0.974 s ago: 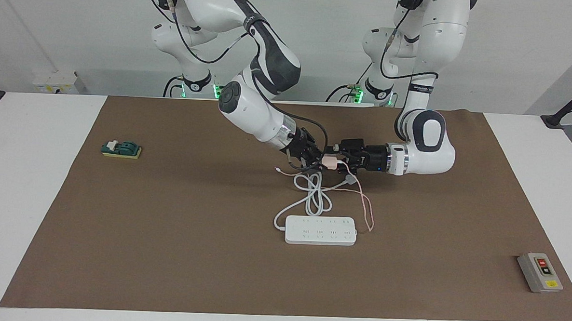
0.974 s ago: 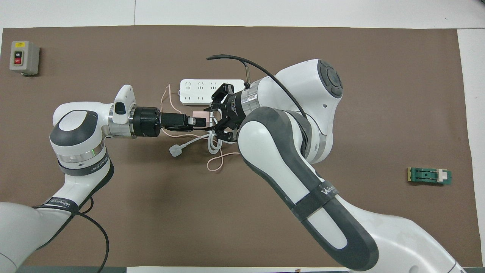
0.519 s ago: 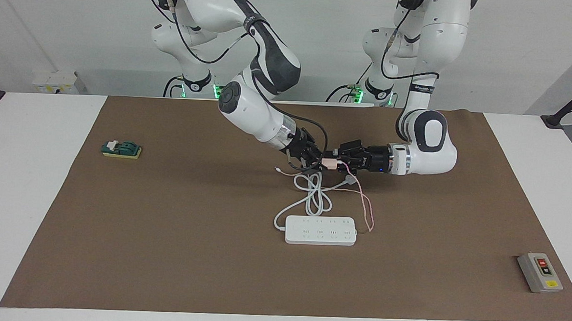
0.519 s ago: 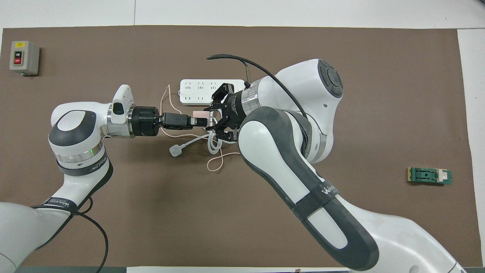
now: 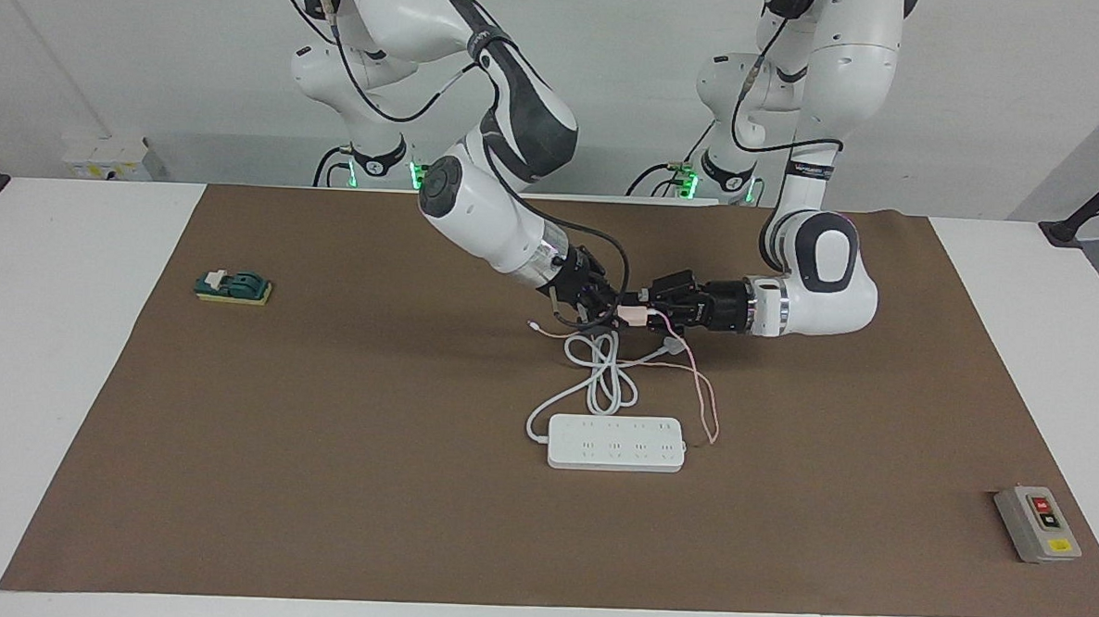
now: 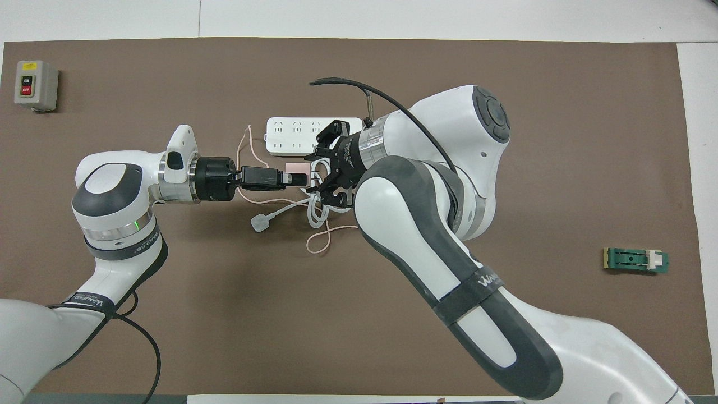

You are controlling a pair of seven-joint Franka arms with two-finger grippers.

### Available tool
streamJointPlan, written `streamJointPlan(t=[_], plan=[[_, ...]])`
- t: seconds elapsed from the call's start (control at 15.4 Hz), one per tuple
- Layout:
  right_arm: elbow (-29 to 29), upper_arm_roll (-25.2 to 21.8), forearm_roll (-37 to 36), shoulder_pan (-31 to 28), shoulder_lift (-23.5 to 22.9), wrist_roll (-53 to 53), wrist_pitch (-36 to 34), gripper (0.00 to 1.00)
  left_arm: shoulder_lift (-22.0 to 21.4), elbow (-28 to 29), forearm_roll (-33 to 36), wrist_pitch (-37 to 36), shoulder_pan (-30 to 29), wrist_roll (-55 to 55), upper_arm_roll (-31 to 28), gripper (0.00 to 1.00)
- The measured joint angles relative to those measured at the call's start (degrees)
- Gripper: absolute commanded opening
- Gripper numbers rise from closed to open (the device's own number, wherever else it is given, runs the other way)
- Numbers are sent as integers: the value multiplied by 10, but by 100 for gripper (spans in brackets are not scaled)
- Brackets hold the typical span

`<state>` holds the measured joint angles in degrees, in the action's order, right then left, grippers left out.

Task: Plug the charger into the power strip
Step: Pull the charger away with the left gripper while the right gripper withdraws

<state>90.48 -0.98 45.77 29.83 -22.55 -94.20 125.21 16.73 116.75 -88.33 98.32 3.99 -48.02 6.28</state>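
Two end effectors meet over the coiled cord.
Your left end effector (image 5: 647, 315) clamps the charger (image 5: 635, 314); the right end effector (image 5: 611, 311) is opening, letting go of it.

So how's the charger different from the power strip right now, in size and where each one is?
The charger is a small pale pink block; the power strip is a much longer white bar with rows of sockets. The charger is up in the air, clamped in the left hand with the right hand right beside it; the power strip lies flat on the brown mat. Both trail a cable.
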Motion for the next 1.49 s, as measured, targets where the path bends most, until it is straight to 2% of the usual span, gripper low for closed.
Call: streamJointPlan(t=[0.19,0.32,0.65,0.84,1.23,1.49], plan=[[-12,-2,-2,-20,0,-4,-13,100,0,-2,1,2,-2,-5,-3,0],[-22,-3,-8,-45,0,-4,-33,100,-1,-9,27,5,-15,-9,-5,0],[-57,-4,-87,-121,7,30,-99,100,0,-100,208,9,-59,-9,-7,7],[-64,-5,-122,-162,23,142,-150,100,7,-147,314,35,-60,-9,-6,0],[-65,-6,-230,-238,60,462,-248,100,37,-245,508,66,-57,-11,-1,0],[-65,-6,-320,-243,84,653,-270,100,63,-300,611,91,-5,-30,5,0]])
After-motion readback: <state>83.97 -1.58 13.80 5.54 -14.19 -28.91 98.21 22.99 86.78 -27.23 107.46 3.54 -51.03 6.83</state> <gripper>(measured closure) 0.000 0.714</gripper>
